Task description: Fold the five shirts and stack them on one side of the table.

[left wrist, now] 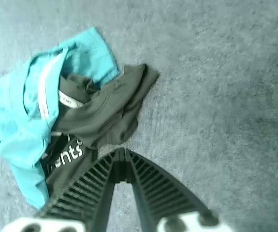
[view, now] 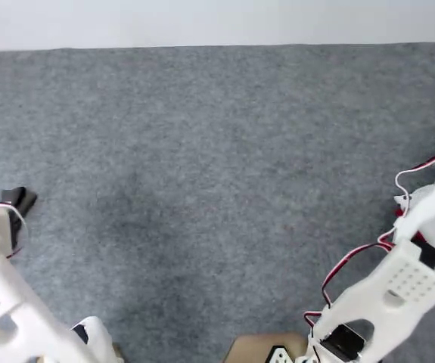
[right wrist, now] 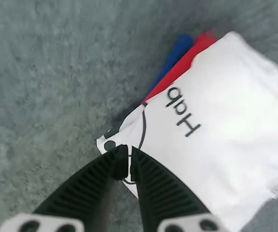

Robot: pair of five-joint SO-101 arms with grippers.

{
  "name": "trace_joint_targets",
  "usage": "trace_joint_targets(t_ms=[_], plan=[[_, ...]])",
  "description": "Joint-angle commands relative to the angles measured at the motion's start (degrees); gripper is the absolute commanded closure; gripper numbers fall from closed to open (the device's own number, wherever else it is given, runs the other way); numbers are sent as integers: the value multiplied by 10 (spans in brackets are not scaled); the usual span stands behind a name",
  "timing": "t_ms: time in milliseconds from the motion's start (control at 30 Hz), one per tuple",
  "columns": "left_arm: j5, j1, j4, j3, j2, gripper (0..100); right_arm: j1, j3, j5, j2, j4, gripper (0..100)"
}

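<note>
Left gripper (left wrist: 124, 155), closed, by crumpled teal shirt (left wrist: 18, 121) and dark shirt (left wrist: 105, 111); right gripper (right wrist: 124, 157), closed, over folded white shirt (right wrist: 216, 135)

soft even light, faint shadow on grey mat (right wrist: 42, 72) beside white shirt (right wrist: 226, 130)

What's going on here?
Shirt folding, partway through. The right gripper sits shut at the corner of a folded white printed shirt topping a stack with a red shirt and a blue shirt. The left gripper is shut beside a crumpled teal shirt and dark grey shirt, both unfolded.
</note>
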Motion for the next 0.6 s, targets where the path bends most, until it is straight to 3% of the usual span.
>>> trace_joint_targets(t_ms=[0, 200, 433, 567], plan=[[1, 5, 11, 6, -19, 994, -17, 5, -13, -97, 24, 989], [-4, 5, -40, 80, -18, 994, -61, 199, -11, -248, 24, 989], [-45, -4, -192, 210, 28, 945, -67, 419, -12, -399, 23, 989], [-68, -40, -262, 214, 119, 882, -65, 498, -11, -460, 22, 989]])
